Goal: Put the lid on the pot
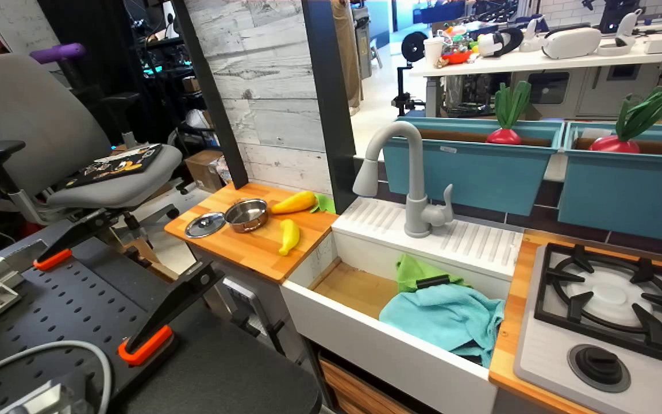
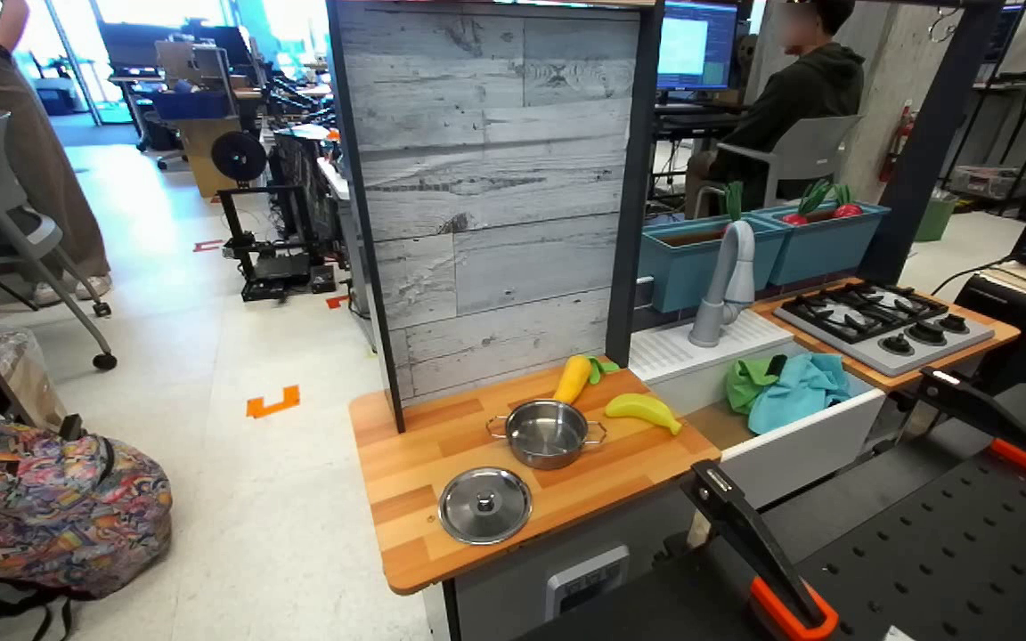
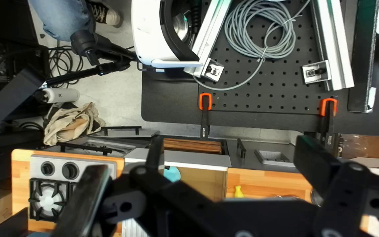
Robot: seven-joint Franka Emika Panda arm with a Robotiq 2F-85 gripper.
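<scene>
The round silver lid (image 1: 206, 225) lies knob up on the wooden counter, beside the pot and apart from it; it also shows in an exterior view (image 2: 485, 505). The shiny silver pot (image 1: 246, 215) stands upright and uncovered; its two side handles show in an exterior view (image 2: 546, 434). My gripper (image 3: 200, 154) shows only in the wrist view, fingers wide apart and nothing between them. It is high above the scene. In the wrist view its body hides most of the pot (image 3: 288, 197) and a finger covers much of the lid (image 3: 316, 198).
A yellow banana (image 2: 642, 411) and a yellow-orange vegetable (image 2: 573, 378) lie near the pot. A white sink (image 1: 388, 351) with cloths and a grey faucet (image 1: 417, 172) adjoin the counter. A wooden-look wall panel (image 2: 495, 196) rises behind. Black clamps (image 2: 758, 543) stick out from the dark table.
</scene>
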